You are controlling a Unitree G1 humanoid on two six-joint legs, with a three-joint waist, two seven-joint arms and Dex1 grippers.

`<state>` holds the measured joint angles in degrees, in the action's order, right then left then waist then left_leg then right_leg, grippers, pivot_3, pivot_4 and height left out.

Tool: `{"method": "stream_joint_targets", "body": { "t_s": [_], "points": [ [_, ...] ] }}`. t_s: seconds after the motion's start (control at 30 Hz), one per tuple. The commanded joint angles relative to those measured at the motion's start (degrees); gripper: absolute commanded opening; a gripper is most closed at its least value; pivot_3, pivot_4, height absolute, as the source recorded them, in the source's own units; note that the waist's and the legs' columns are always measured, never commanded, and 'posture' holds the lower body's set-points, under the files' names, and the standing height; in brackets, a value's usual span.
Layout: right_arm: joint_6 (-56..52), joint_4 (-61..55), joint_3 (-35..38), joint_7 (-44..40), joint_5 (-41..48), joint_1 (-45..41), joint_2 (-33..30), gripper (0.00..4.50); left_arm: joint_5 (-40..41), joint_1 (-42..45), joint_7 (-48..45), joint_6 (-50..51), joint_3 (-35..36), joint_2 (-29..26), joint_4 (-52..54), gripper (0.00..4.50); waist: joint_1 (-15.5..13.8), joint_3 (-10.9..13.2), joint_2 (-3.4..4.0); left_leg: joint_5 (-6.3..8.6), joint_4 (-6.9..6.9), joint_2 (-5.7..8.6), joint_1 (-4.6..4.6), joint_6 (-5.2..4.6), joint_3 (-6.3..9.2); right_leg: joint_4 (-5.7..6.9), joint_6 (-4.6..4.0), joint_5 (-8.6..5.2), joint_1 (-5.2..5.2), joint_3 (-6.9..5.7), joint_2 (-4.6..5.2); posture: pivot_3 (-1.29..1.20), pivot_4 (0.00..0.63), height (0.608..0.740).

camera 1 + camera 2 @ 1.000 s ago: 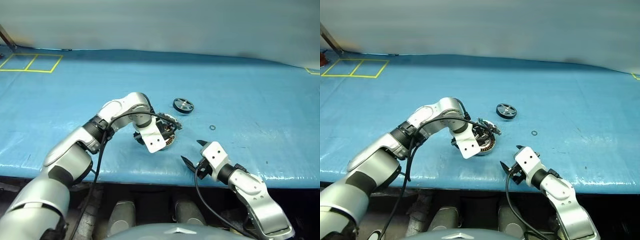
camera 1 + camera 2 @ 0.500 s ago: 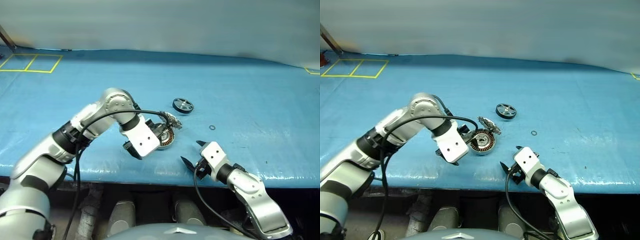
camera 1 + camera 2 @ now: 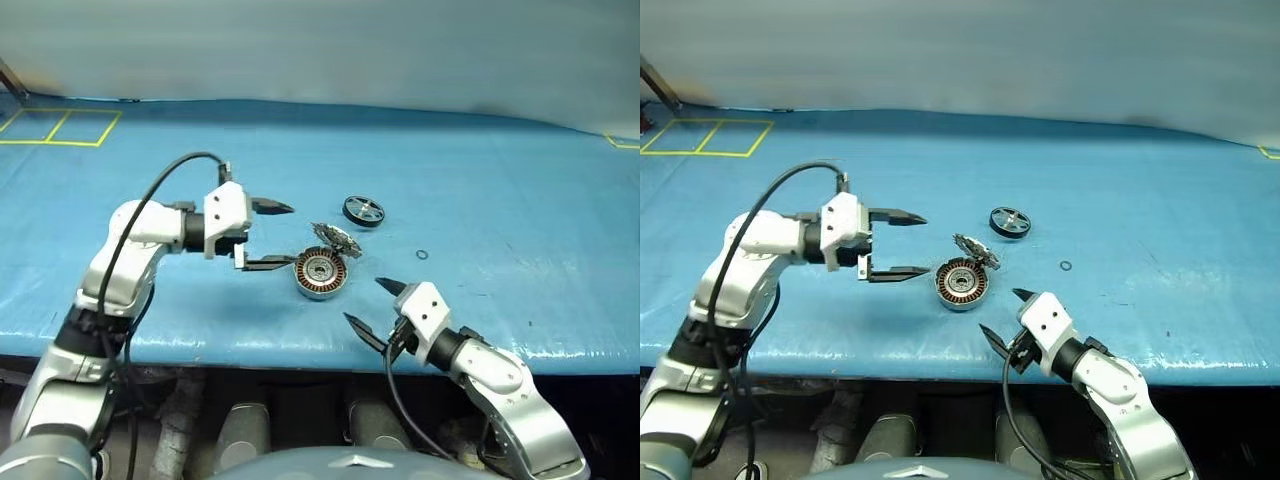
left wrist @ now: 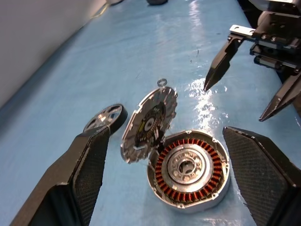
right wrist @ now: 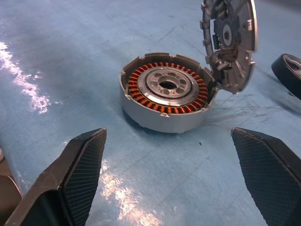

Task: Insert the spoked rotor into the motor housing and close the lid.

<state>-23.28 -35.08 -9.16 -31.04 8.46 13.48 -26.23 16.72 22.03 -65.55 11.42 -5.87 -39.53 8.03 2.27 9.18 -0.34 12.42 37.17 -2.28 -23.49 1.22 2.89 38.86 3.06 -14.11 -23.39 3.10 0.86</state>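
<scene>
Left hand has drawn back from the motor housing, which it crowded a second ago, and hovers just beside it with fingers spread wide and empty; the housing now sits bare on the blue worktop with its lid tilted up, so the cup looks ready for the spoked rotor, which lies untouched a little beyond the lid. Right hand, equally spread and empty, waits near the front edge. Wrist views reveal copper windings and the lid's inner face; head views show a small ring apart.
</scene>
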Motion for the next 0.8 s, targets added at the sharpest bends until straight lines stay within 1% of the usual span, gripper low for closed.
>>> {"method": "stream_joint_targets", "body": {
  "t_s": [0.03, 0.13, 0.17, 0.23, 0.33, 0.47, 0.6, 0.8],
  "points": [
    [-0.40, -1.48, -0.87, -0.74, 1.19, -2.78, 0.24, 4.50, 1.78, -6.83, 2.81, 0.67, 3.97, -0.67, 4.66, 4.11, -0.17, 0.00, -0.02, 0.00, 0.00, 0.00, 0.01, 0.00, -0.02, 0.00, -0.14, -0.08, 0.00, 0.01, 0.00, 0.00, 0.150, 0.740],
    [-0.70, 0.24, -2.68, -1.45, 0.84, -4.97, 0.36, 4.50, 2.59, -13.02, 5.17, 1.62, 5.31, 0.04, 6.61, 4.11, -0.35, 0.00, -0.07, 0.00, 0.01, 0.00, 0.00, 0.00, -0.04, -0.01, -0.16, -0.09, 0.00, 0.08, -0.03, 0.00, 0.150, 0.740],
    [-0.60, 1.24, -3.76, -1.79, 0.36, -5.64, 0.30, 4.50, 3.93, -15.14, 6.78, 2.99, 6.02, 1.12, 7.54, 4.11, -0.52, -0.01, -0.07, 0.00, 0.02, -0.01, -0.01, 0.01, -0.02, -0.01, -0.17, -0.09, 0.01, 0.09, -0.05, 0.00, 0.150, 0.740],
    [-0.12, 3.00, -5.27, -1.86, -0.62, -6.54, 0.40, 4.50, 3.68, -18.38, 10.37, 3.34, 6.60, 3.15, 7.85, 4.11, -0.69, -0.02, -0.08, 0.00, 0.02, 0.01, -0.01, 0.01, -0.05, -0.02, -0.17, -0.10, 0.01, 0.15, -0.04, 0.00, 0.150, 0.740],
    [0.39, 4.31, -6.33, -2.13, -0.16, -7.39, 0.99, 3.85, 3.22, -22.19, 13.16, 3.74, 6.24, 5.14, 9.56, 4.16, -0.75, -0.02, -0.09, 0.00, 0.02, 0.03, 0.00, 0.01, -0.10, -0.04, -0.16, -0.09, 0.01, 0.25, -0.05, 0.00, 0.150, 0.740],
    [0.24, 4.89, -6.82, -3.63, 0.33, -8.21, 0.51, 2.51, 3.00, -24.58, 14.82, 4.69, 4.86, 6.17, 11.78, 4.16, -0.75, -0.02, -0.09, 0.00, 0.02, 0.03, 0.00, 0.01, -0.13, -0.04, -0.16, -0.09, -0.02, 0.30, -0.06, 0.00, 0.150, 0.740],
    [-0.06, 6.91, -7.01, -4.18, 0.15, -9.29, 0.62, 1.23, 2.91, -24.07, 16.02, 5.24, 4.50, 6.58, 11.91, 4.16, -0.73, -0.03, -0.10, 0.00, 0.02, 0.02, 0.03, 0.01, -0.17, -0.04, -0.15, -0.09, -0.01, 0.42, -0.13, 0.00, 0.150, 0.740],
    [-0.41, 9.09, -9.49, -4.86, -0.28, -9.71, 1.12, 1.23, 2.52, -22.79, 16.89, 5.80, 3.68, 6.98, 11.38, 4.16, -0.59, -0.03, -0.10, 0.00, 0.02, 0.00, 0.03, 0.01, -0.20, -0.04, -0.15, -0.08, -0.03, 0.66, -0.30, 0.00, 0.150, 0.740]
  ]
}}
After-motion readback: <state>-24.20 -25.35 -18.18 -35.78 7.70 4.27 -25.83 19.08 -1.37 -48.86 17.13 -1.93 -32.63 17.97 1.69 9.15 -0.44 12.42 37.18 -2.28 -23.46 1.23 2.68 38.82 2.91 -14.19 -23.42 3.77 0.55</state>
